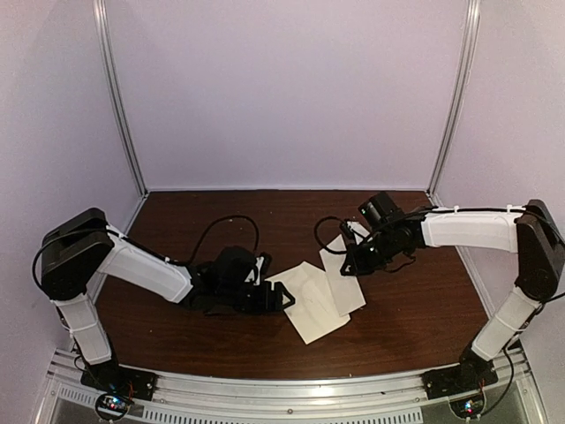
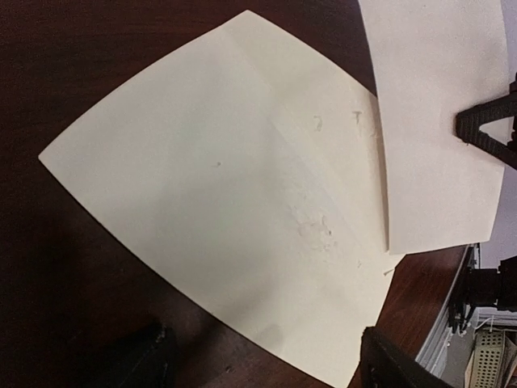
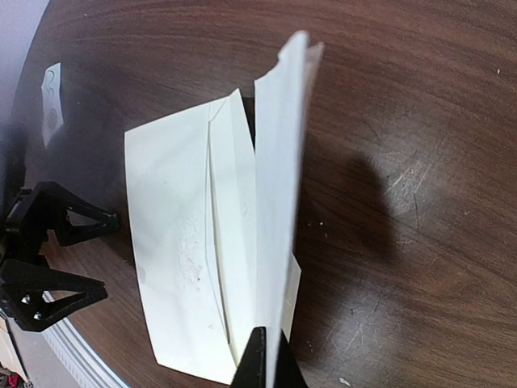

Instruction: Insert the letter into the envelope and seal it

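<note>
Insertion step: the right gripper (image 3: 263, 349), pinching the letter (image 3: 279, 186), is holding it on edge over the flat-lying envelope (image 3: 174, 242), while the left gripper (image 1: 275, 297) is hovering spread at the envelope's other side; next, the letter's edge probably needs guiding inside.

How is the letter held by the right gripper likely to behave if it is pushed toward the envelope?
Probably floppy: pinched at one edge by the right gripper, the letter stands on edge and its far end bends slightly. Likely very light, so a quick move may make it flap. Pushed against the envelope, it may buckle.
</note>
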`<state>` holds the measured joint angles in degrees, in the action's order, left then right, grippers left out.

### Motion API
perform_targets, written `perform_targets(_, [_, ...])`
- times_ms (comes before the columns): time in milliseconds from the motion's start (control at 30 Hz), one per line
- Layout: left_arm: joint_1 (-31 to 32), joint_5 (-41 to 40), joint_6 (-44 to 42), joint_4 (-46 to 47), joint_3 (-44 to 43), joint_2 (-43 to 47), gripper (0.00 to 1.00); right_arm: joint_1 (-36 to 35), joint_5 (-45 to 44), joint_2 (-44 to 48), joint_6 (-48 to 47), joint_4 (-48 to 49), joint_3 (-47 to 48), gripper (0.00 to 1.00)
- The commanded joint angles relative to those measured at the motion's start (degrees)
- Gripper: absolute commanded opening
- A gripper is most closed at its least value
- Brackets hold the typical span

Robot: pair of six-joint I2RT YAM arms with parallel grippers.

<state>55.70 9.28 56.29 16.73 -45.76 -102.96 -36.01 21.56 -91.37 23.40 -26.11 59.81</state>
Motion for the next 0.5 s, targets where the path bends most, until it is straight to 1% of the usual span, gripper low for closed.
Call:
perform_targets(0, [-0.50,0.64,-0.47,0.90,-1.48,-2.26,0.79,1.53,3.12,-3.53,-2.48,-4.05,3.02,0.00])
perform_targets(267, [-0.86,1.11,-1.30,1.03,-2.63,-3.72,0.79,1.82,6.13,-9.28,-2.61,-6.80,6.15,0.00])
perform_targets(467, [-0.95,1.40,-1.85,0.87,-2.98,-4.21,0.80,1.75,9.54,-10.11,-1.08,-5.14,5.63,0.00])
